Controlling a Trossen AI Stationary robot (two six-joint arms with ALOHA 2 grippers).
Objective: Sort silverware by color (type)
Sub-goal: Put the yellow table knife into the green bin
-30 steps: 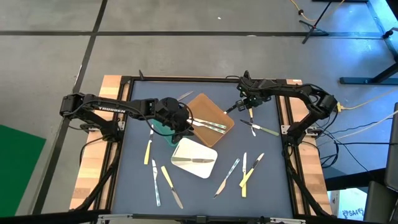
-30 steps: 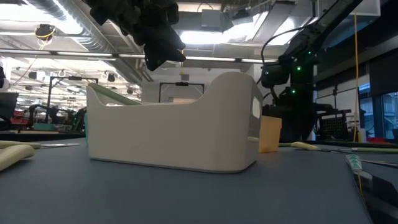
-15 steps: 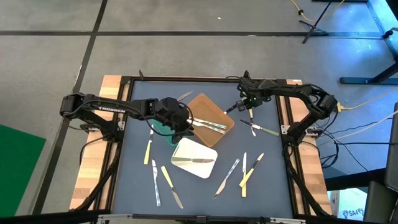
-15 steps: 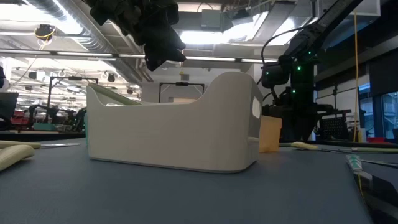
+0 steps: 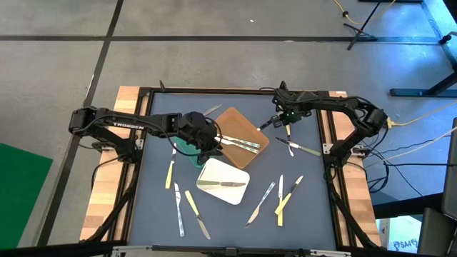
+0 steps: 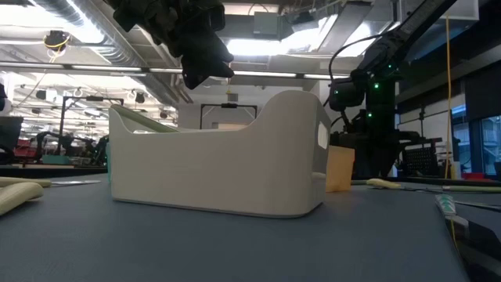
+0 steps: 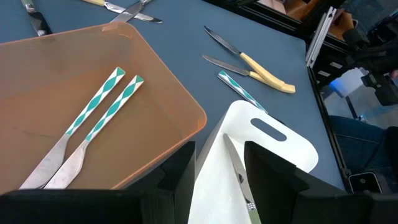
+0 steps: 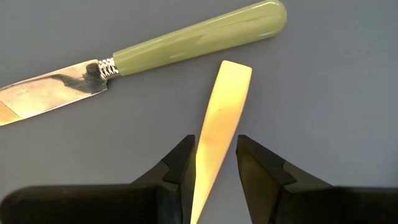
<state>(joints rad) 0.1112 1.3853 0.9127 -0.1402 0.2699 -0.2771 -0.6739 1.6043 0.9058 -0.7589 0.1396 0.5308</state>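
My right gripper (image 5: 285,120) (image 8: 214,168) points down near the table's far right, part open around a pale yellow handle (image 8: 221,106). A green-handled knife (image 8: 186,46) (image 5: 300,148) lies flat on the table beside it. My left gripper (image 5: 209,145) (image 7: 217,180) hangs open and empty above the place where the brown tray (image 5: 246,125), the white tray (image 5: 211,171) and the green tray (image 5: 187,150) meet. Two teal-and-white pieces (image 7: 99,106) lie in the brown tray, and one piece (image 5: 223,184) lies in the white tray. My right gripper has the yellow-handled piece between its two fingers, coming from above, on the narrower part of the handle (image 8: 208,158). The broad free end (image 8: 236,68) sticks out past the fingertips. The fingers hide the metal end. Whether the piece is clear of the table does not show.
Loose silverware lies on the blue mat: several pieces near the front left (image 5: 187,203) and the front right (image 5: 280,194), and one at the far edge (image 5: 213,109). In the low view the white tray (image 6: 219,168) fills the middle.
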